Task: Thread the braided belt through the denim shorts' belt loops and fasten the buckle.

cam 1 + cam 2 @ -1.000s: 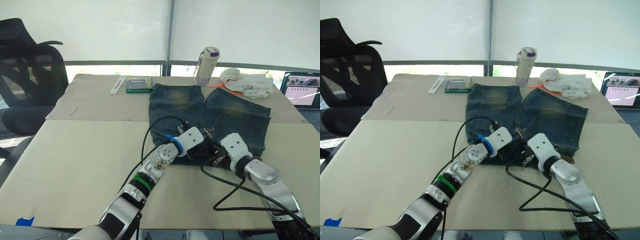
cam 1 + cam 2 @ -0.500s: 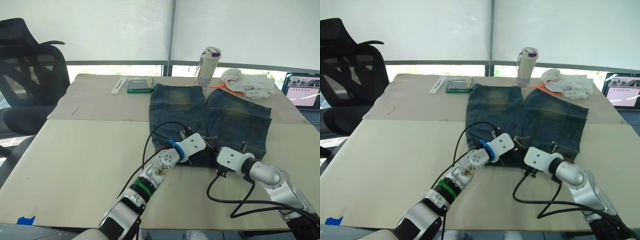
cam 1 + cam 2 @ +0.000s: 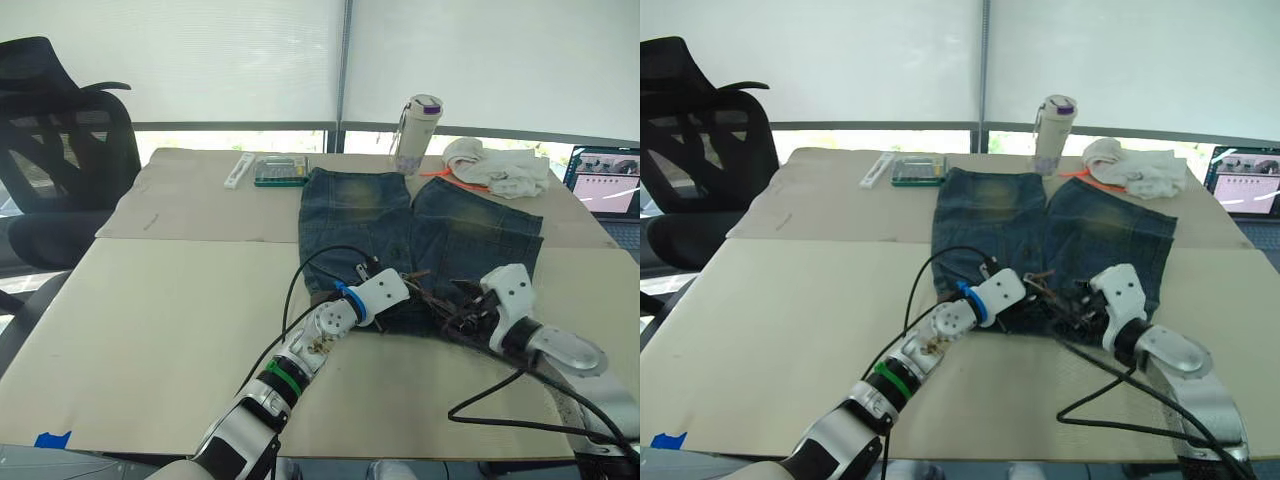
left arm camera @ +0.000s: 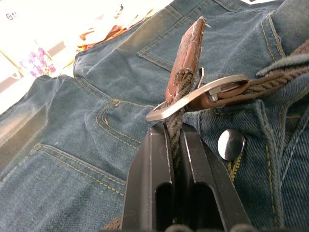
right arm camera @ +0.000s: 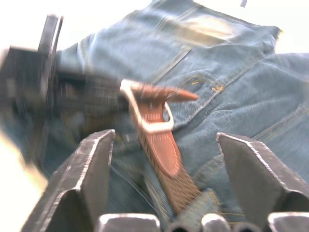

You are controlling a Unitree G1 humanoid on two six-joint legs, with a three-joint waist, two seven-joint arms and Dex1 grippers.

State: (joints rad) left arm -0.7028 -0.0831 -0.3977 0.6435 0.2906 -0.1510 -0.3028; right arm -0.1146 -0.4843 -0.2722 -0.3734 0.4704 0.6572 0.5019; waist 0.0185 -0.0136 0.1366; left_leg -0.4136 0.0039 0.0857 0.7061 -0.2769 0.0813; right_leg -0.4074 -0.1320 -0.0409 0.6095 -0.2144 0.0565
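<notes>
I saw the table, covered in pale sheets, carrying the denim shorts flat, legs pointing toward the window blinds and waistband nearest me. Beyond the shorts' hems stood a white bottle; beside it lay a white cloth bundle, and on the bottle's other side a green case and a white stick-like item. A black office chair stood off the table's far left corner, a laptop at its right edge.

At the waistband, the left gripper was clamped narrowly on the braided belt, its fingers pressed to either side of the strap just below the buckle. The belt's leather tip rose through the buckle frame, beside the shorts' metal button.

The right gripper stood spread wide, gripping nothing, its fingers flanking the strap and buckle without touching them. My arms' own black cables looped in the air near the waistband.
</notes>
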